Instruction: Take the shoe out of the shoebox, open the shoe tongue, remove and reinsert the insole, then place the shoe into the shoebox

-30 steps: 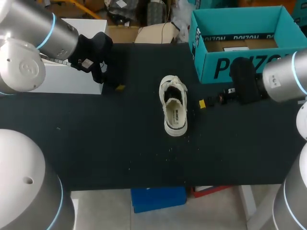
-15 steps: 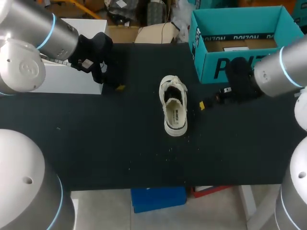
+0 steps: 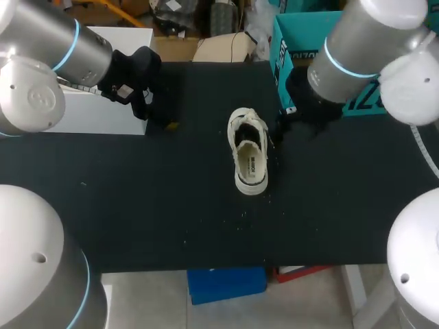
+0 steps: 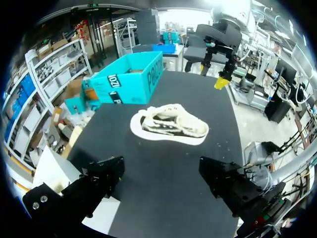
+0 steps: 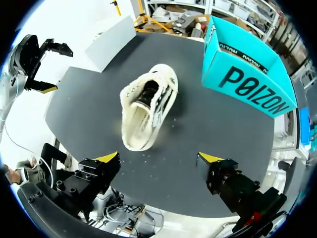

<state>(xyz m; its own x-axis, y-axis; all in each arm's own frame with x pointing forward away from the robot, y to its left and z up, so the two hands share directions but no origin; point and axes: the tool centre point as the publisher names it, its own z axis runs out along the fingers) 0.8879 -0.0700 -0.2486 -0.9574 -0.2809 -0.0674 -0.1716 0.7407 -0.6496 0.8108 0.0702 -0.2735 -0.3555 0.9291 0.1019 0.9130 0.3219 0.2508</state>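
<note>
A white low shoe (image 3: pixel 248 159) with black trim lies upright on the black table (image 3: pixel 137 205), its opening facing up. The open teal shoebox (image 3: pixel 384 34) stands at the back right, partly hidden by my right arm. My right gripper (image 3: pixel 288 123) hangs open just right of the shoe, above the table and apart from it. In the right wrist view the shoe (image 5: pixel 146 106) lies ahead of the open gripper (image 5: pixel 158 158), with the shoebox (image 5: pixel 247 69) beyond it. My left gripper (image 3: pixel 164 116) is open at the back left, holding nothing. The left wrist view shows the shoe (image 4: pixel 171 126) ahead of it and the shoebox (image 4: pixel 126 79) behind.
A white box (image 3: pixel 103 103) sits at the table's back left, beside my left gripper. Small white specks (image 3: pixel 243 216) dot the table in front of the shoe. The table's front edge (image 3: pixel 206 267) runs below them.
My right arm has swung left from the table's right side, and its gripper now hangs close beside the shoe. The left arm and the shoe have not moved.
</note>
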